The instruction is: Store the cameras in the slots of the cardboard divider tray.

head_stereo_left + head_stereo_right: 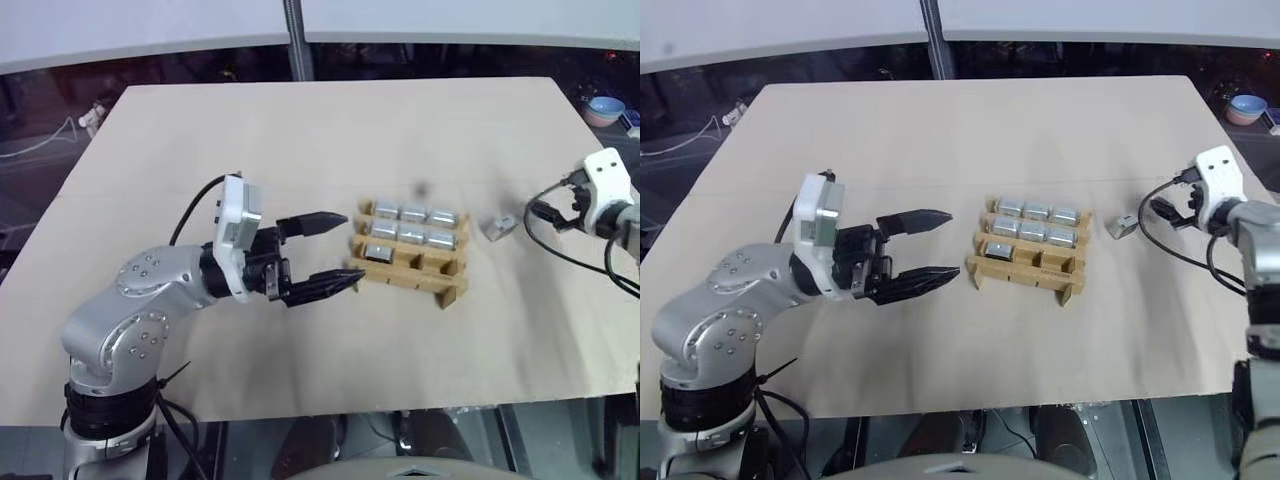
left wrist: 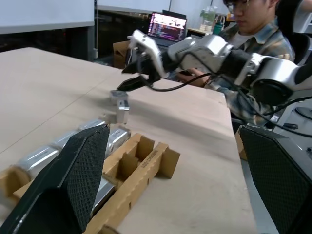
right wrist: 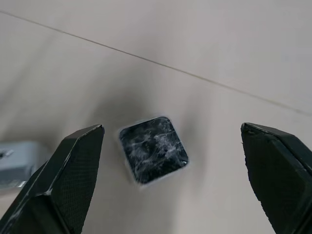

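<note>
Pale wood covers the counter (image 1: 300, 150), with dark floor and cables beyond its far edge, where a blue bowl (image 1: 606, 108) sits off the right corner. Near the middle lies the cardboard divider tray (image 1: 412, 272), slightly skewed. Its far and middle rows each hold three silver-grey cameras (image 1: 412, 213), and the near row holds one at its left slot; the other two near slots look vacant, though their floors are partly hidden by the cardboard walls. Two loose cameras rest on the counter just beside the tray's right end, small and hard to read from the head views; in the right wrist view one's black square face (image 3: 153, 150) points up at the lens, blurred, so no lens detail can be made out.

Left end effector (image 1: 325, 255) hovers just left of the tray, pointing toward it, fingers spread wide and carrying nothing. Right end effector (image 2: 130, 78) hangs above one of the loose cameras, jaws wide apart on either side of it in its wrist view, touching nothing; the head views cut its arm off at the frame edge. Behind it in the left wrist view a person (image 2: 253, 29) in a plaid shirt sits by a laptop (image 2: 168, 27).
</note>
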